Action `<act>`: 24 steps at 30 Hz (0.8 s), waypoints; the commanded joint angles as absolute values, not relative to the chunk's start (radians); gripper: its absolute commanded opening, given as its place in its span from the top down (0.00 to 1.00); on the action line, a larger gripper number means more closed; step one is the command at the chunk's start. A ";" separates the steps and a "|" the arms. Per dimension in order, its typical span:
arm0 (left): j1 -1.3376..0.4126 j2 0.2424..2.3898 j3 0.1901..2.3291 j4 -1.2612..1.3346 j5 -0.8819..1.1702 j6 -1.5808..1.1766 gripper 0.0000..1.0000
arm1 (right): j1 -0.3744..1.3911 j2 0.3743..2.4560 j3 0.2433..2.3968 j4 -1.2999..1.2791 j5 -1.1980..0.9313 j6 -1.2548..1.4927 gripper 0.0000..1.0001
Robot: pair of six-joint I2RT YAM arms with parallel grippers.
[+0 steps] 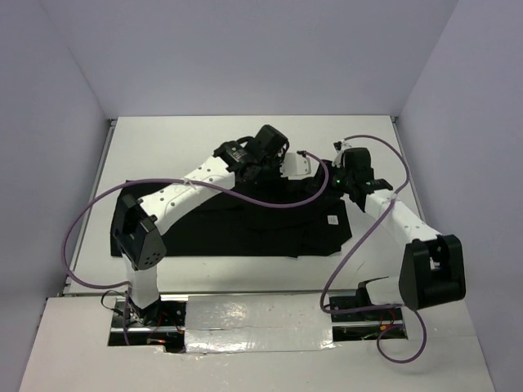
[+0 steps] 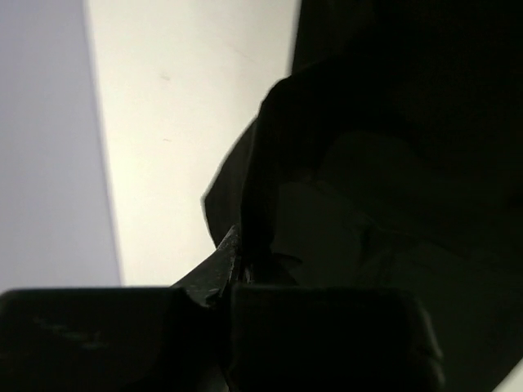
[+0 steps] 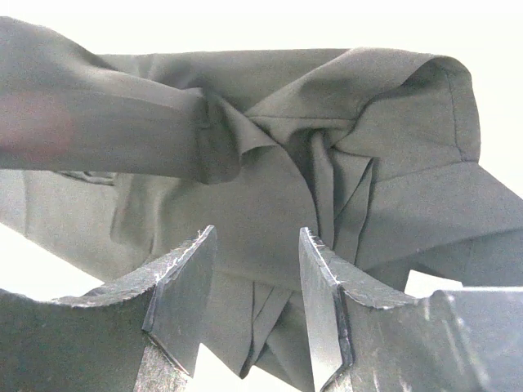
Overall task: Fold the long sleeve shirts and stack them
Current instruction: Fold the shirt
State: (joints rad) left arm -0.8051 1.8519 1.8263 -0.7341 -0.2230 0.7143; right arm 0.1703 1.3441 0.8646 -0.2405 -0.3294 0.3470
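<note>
The black long sleeve shirt (image 1: 245, 224) lies spread across the middle of the white table, with its small white tag (image 1: 333, 220) near the right edge. My left gripper (image 1: 274, 159) is at the shirt's far edge, shut on a fold of the black fabric (image 2: 270, 163), which rises from the closed jaws. My right gripper (image 1: 343, 181) hovers over the shirt's far right corner. Its jaws stand open with nothing between them, just above bunched, creased fabric (image 3: 327, 163).
White table (image 1: 204, 139) runs to grey walls on the left, back and right. A purple cable (image 1: 245, 196) from the left arm drapes over the shirt. Bare white table (image 2: 180, 122) shows left of the held fold.
</note>
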 commanded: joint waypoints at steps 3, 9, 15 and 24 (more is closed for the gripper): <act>-0.857 1.931 1.885 -0.902 -0.172 0.502 1.00 | 0.172 1.221 0.858 -0.279 -0.305 0.325 0.47; -0.910 1.918 1.865 -0.953 -0.080 0.384 1.00 | 0.173 1.148 0.804 -0.295 -0.308 0.311 0.47; -0.853 1.867 1.859 -0.943 -0.084 0.273 1.00 | 0.172 1.144 0.746 -0.267 -0.368 0.382 0.54; -0.784 1.861 1.965 -0.896 -0.133 0.227 1.00 | 0.247 1.206 0.660 0.029 -0.633 0.423 1.00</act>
